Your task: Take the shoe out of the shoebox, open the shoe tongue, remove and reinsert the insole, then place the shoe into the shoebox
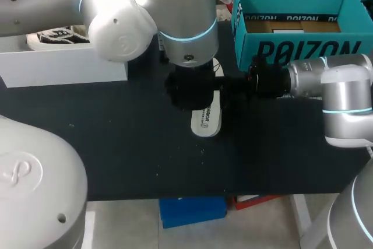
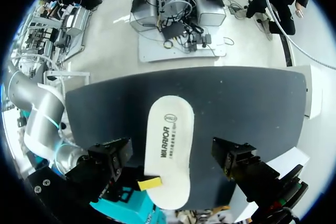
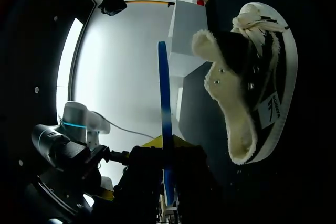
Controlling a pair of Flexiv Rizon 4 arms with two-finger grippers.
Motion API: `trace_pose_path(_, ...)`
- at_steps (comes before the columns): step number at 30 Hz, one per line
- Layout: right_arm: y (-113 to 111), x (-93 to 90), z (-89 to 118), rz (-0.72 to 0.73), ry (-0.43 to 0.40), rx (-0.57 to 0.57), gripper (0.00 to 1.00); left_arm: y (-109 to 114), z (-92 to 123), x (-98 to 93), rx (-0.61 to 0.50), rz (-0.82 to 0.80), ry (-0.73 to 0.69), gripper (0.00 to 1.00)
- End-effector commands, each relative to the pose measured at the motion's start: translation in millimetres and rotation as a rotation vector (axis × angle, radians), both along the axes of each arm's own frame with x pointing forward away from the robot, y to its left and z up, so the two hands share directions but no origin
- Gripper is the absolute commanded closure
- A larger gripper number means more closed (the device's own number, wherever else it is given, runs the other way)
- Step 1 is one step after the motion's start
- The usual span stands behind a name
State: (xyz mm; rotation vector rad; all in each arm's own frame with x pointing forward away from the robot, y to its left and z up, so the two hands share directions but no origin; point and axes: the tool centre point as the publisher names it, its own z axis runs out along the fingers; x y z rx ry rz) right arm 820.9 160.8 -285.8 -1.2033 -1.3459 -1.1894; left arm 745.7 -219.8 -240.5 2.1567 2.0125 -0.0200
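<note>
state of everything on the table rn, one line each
shoebox: open on top
shoe: out of the shoebox, mouth spread wide
insole: out of the shoe, print side up
left gripper: fingers open, either side of the insole
right gripper: fingers shut on the insole's long edge

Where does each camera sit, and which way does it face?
Head view: above and behind the robot, facing down onto the table; left arm and right arm show.
Left wrist view: on the left arm, facing down at the insole; open left gripper straddles it.
Right wrist view: on the right arm, facing the shoe; right gripper pinches the insole edge-on.
Shared: all three show the insole.
</note>
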Motion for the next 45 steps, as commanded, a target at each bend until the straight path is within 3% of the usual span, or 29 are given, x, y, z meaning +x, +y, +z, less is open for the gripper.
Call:
trace_pose_path(1, 1, -0.3, 0, -0.003, 0.0, -0.001, 1.0, -3, -2, 11.4, 0.009, -0.011, 0.007, 0.0)
trace_pose_path(45, 1, -0.3, 0, -0.003, 0.0, -0.001, 1.0, -4, 1, 153.5, -0.023, -0.053, 0.005, 0.0)
